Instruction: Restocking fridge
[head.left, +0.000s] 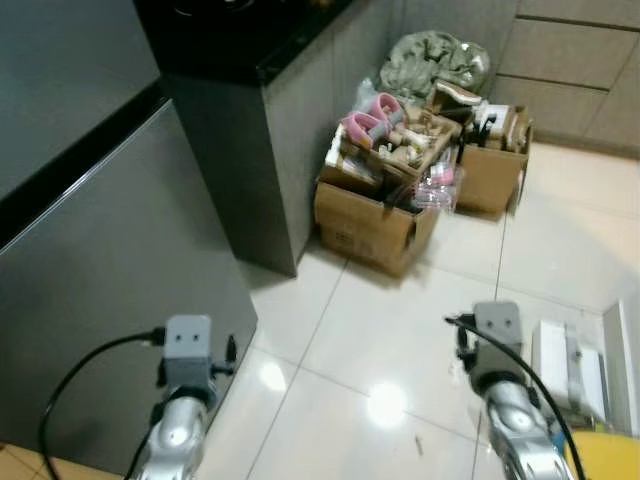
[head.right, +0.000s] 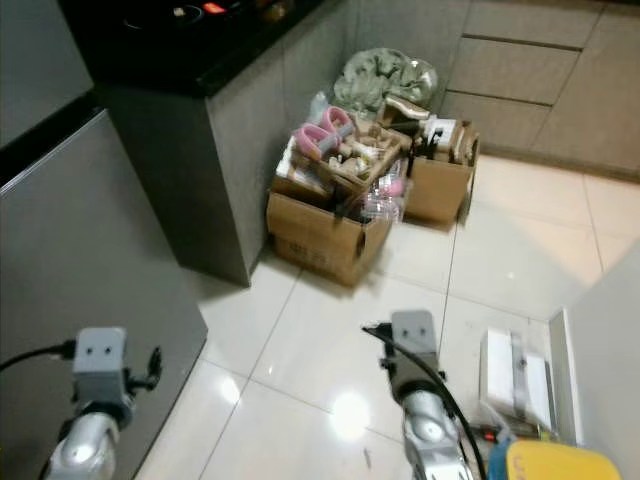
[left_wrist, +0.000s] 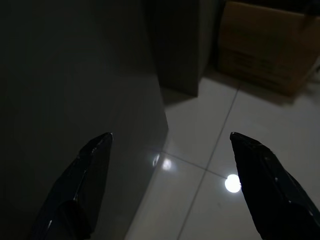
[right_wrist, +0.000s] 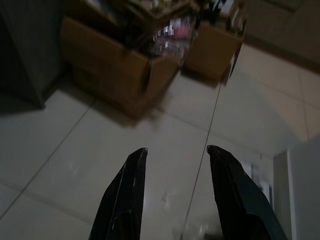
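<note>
The grey fridge (head.left: 100, 290) fills the left side, its door closed and a dark seam running across it. My left arm (head.left: 187, 350) hangs low right beside its front face. In the left wrist view my left gripper (left_wrist: 170, 135) is open, nothing between its fingers, aimed at the fridge's lower corner (left_wrist: 125, 100) and the tiled floor. My right arm (head.left: 497, 335) hangs over the floor tiles. My right gripper (right_wrist: 177, 148) is open and holds nothing, pointing toward the cardboard boxes (right_wrist: 115, 70).
Two open cardboard boxes (head.left: 375, 215) full of packets and bottles stand against a grey counter (head.left: 260, 150) with a black top. A green bag (head.left: 435, 60) lies behind them. White boxes (head.left: 568, 365), a pale panel (head.left: 622, 360) and something yellow (head.left: 605, 455) lie at right.
</note>
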